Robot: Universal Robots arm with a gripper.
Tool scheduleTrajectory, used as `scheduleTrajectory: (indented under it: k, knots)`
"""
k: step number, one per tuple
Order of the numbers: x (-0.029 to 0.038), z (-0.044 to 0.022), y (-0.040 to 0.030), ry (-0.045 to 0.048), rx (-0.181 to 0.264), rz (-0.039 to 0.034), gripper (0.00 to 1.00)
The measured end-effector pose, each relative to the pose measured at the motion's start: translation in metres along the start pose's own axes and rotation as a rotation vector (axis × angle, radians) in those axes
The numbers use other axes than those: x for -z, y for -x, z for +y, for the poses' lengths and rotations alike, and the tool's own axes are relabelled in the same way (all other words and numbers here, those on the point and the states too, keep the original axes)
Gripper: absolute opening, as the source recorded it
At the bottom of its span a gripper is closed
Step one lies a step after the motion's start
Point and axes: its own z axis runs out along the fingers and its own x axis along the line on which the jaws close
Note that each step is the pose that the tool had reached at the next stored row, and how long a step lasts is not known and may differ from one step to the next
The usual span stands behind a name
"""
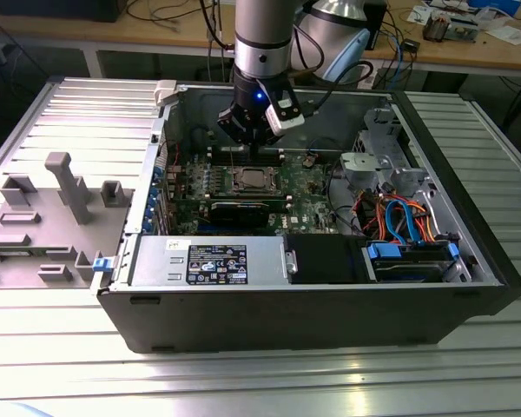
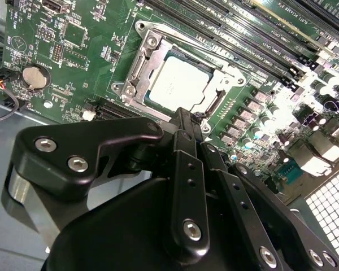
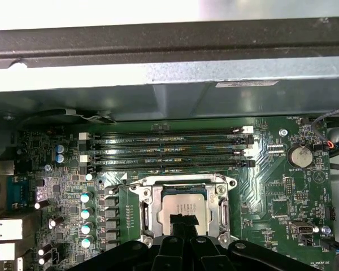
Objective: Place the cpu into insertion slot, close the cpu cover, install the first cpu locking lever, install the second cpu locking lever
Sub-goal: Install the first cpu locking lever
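The open computer case [image 1: 313, 321] holds a green motherboard [image 1: 308, 204]. On the board, the insertion slot [image 2: 151, 40] holds the cpu [image 2: 178, 84], and the cpu cover [image 2: 141, 70] lies down around it. The gripper [image 2: 186, 116] hangs just over the socket's edge, fingertips together. The exterior view takes in orange and blue cables [image 1: 399, 217]. In the first wrist view the gripper's body hides the socket's nearer rim

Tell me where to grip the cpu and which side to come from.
Probably grip the cpu by two opposite edges, coming straight down from above. It lies flat in the insertion slot, whose metal rim hems its sides, leaving mainly the top face open.
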Motion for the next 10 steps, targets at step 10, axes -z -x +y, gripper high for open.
scheduleTrajectory:
  k: [10]
  knots:
    - [0.0, -0.0002, -0.0046, 0.0, 0.001, -0.0026, 0.11]
